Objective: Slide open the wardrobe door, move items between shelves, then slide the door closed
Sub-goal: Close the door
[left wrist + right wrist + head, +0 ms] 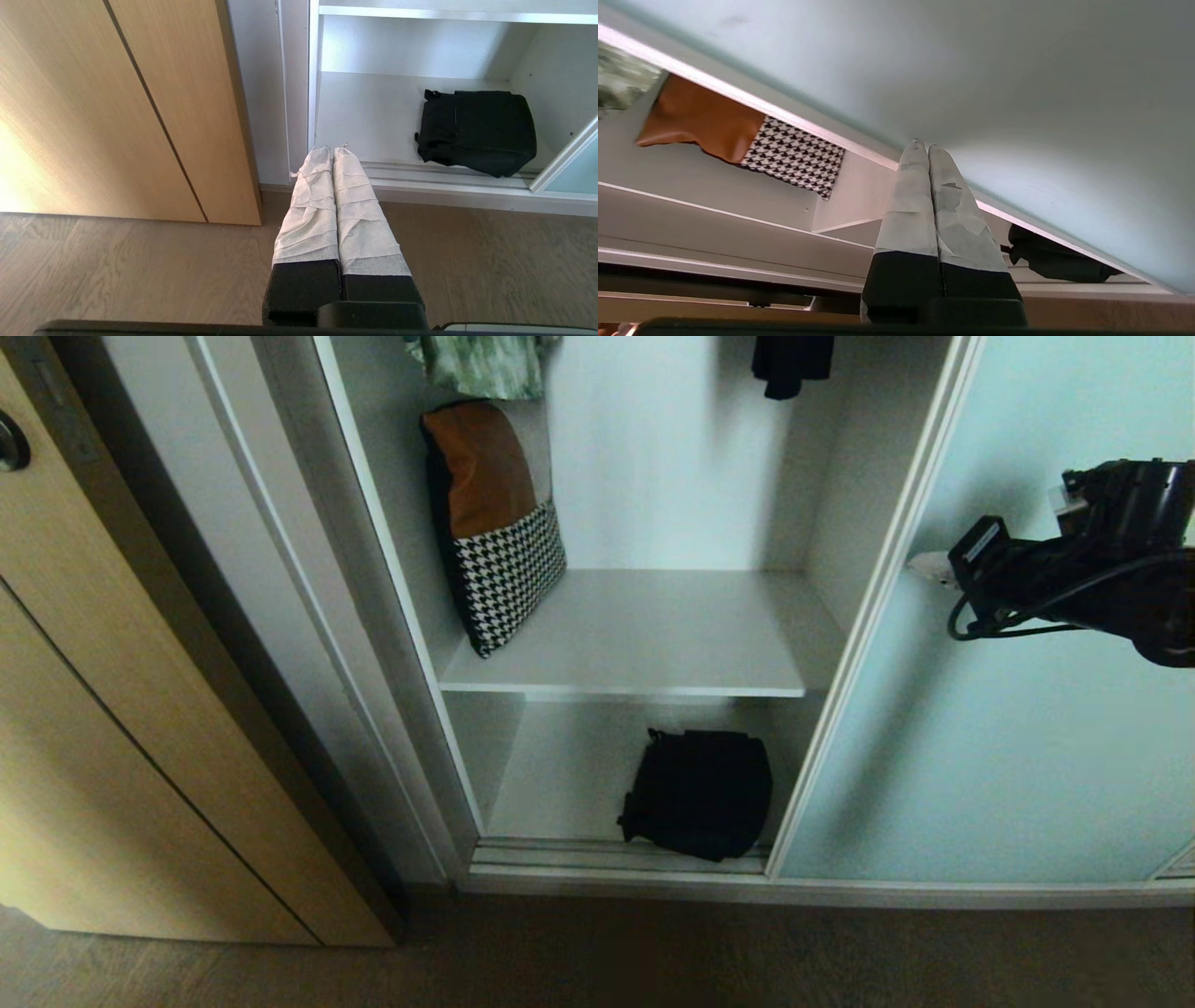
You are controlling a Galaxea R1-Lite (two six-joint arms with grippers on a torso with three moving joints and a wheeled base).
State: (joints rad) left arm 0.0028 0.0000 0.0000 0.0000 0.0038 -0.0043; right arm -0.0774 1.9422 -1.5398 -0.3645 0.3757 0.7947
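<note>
sliding wardrobe door (1008, 737) open, right tool (920, 566) — pressed shut — near its edge

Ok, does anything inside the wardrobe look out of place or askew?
Only the soft matte black fabric bag: it sits at the lower white shelf's front edge, overhanging the grooved silver door track, which might obstruct closing.

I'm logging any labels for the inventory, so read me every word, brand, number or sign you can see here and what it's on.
None can be read.
A pale label on the right arm's black module is too blurred to read.
The black bag, cushion and sliding door show no lettering.
</note>
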